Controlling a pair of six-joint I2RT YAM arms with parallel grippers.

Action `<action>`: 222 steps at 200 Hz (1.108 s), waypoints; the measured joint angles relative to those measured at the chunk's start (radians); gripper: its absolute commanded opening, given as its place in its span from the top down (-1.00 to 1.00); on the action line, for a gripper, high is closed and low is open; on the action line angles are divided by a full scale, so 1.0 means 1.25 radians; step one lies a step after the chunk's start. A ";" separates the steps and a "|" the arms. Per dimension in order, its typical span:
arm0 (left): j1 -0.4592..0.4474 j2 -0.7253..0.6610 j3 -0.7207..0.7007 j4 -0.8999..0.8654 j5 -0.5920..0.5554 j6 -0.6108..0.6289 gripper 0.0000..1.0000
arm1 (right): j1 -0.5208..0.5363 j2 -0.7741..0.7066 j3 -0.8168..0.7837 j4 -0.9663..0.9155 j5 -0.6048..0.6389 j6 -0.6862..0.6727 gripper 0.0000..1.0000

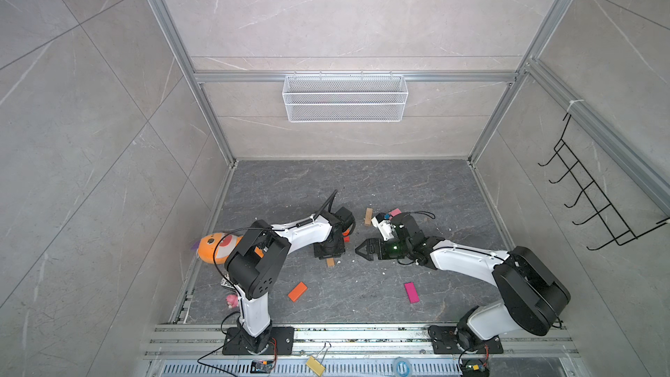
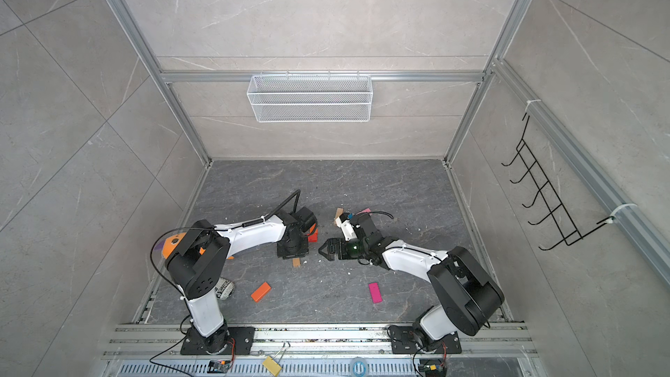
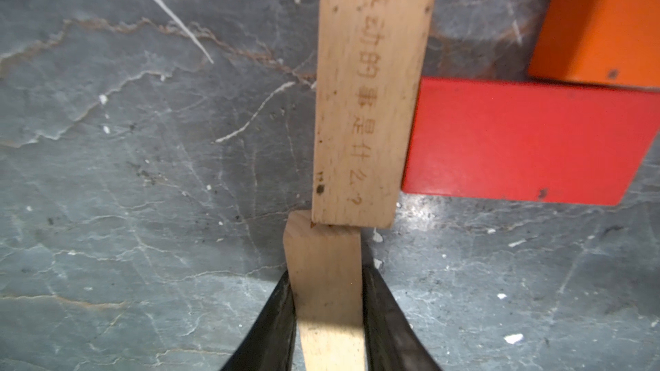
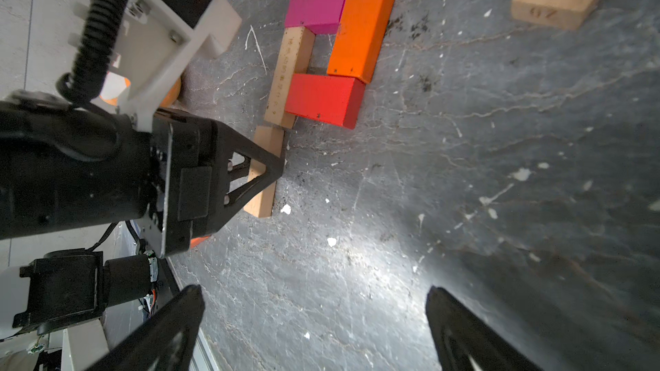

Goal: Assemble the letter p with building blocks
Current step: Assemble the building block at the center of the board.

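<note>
1. As I watch from the remote desk, the L gripper (image 3: pixel 326 280) is clenched on the lower tan block (image 3: pixel 323 255), one finger pressed to each long side.
2. That block's end butts the end of the printed tan block (image 3: pixel 371 94). It sits a bit sideways, so the edges don't line up. The two make the stem.
3. The letter p (image 4: pixel 296 55) lies flat on the grey floor (image 4: pixel 464 173), mid-workspace, under the L arm's wrist in the top views.
   - The red block (image 4: pixel 325 99) sits end-on against the stem's side.
   - The orange block (image 4: pixel 360 26) touches the red.
   - The magenta block (image 4: pixel 318 1) closes the loop at the top; floor shows through the loop.
4. The R gripper (image 4: pixel 314 290) is released, jaws wide w/ nothing btwn them. It hovers near the P, w/ open floor btwn it and the red block.
5. Room:
   - A loose tan block (image 1: pixel 368 216) and a pink block (image 1: pixel 395 211) sit by the R arm's wrist.
   - A loose orange block (image 1: pixel 297 291) and a loose magenta block (image 1: pixel 411 292) lie toward the front rail (image 1: pixel 362 335), well apart from the P.
   - The plush fish (image 1: pixel 214 248) sits at the floor's edge behind the L elbow.
6. Views:
   - In both top views the L arm covers nearly all of the P; only a red sliver and the held block's tail end show.
   - The R wrist view gives the whole figure.
   - Only the L wrist view shows the stem's print and the joint offset up close.
</note>
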 measured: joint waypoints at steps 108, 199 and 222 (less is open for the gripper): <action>0.000 0.009 0.021 -0.007 0.000 0.000 0.49 | 0.002 -0.001 0.000 -0.006 0.000 0.000 -1.00; 0.000 0.027 0.038 -0.013 0.001 0.009 0.49 | 0.003 -0.007 0.001 -0.007 0.006 -0.003 -1.00; 0.000 0.029 0.040 -0.014 0.001 0.011 0.48 | 0.004 -0.007 0.002 -0.012 0.006 -0.003 -1.00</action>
